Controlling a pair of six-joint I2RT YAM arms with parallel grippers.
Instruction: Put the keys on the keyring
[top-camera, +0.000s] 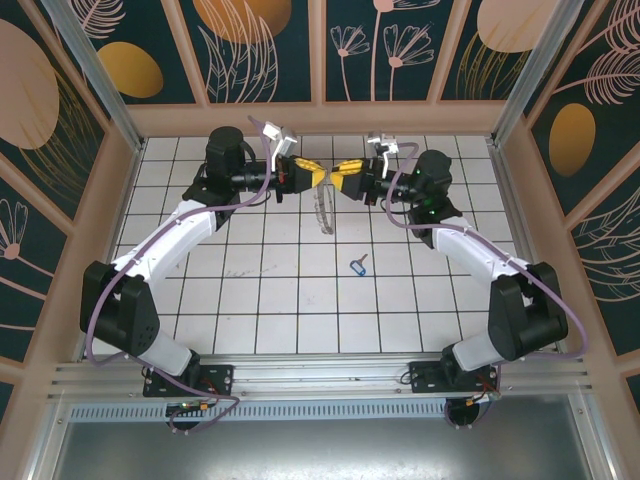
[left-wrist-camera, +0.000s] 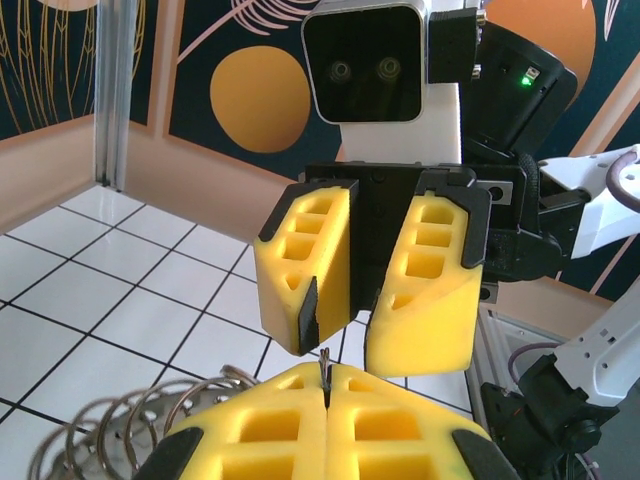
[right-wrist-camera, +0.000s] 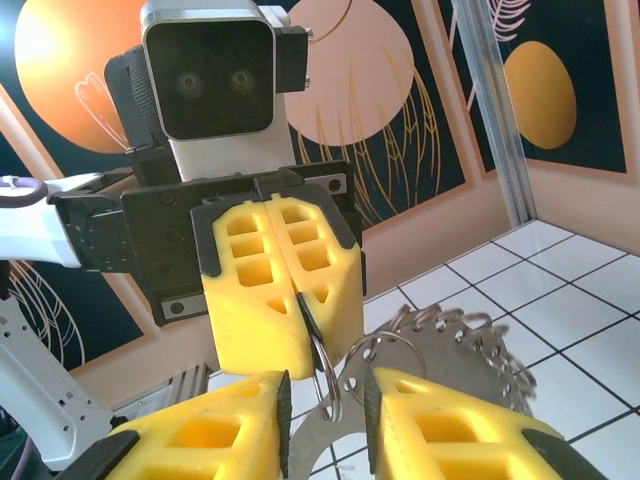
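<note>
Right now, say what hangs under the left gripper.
The keyring hangs below the left gripper, whose shut fingers pinch its top edge. The stretch clamped between them is hidden.

— What are my arms working over?
— A table (top-camera: 250, 320) of white square tiles with dark grout lines.
— Anything lying on it?
— One small blue-headed key (top-camera: 358, 265), flat on the tiles. It lies back from my right gripper (top-camera: 343, 172) towards my bases, well apart from it and slightly to its right.
— Anything else?
— Faint grey scuffs (top-camera: 240, 272), back from my left gripper (top-camera: 310, 173) and off to its left.
</note>
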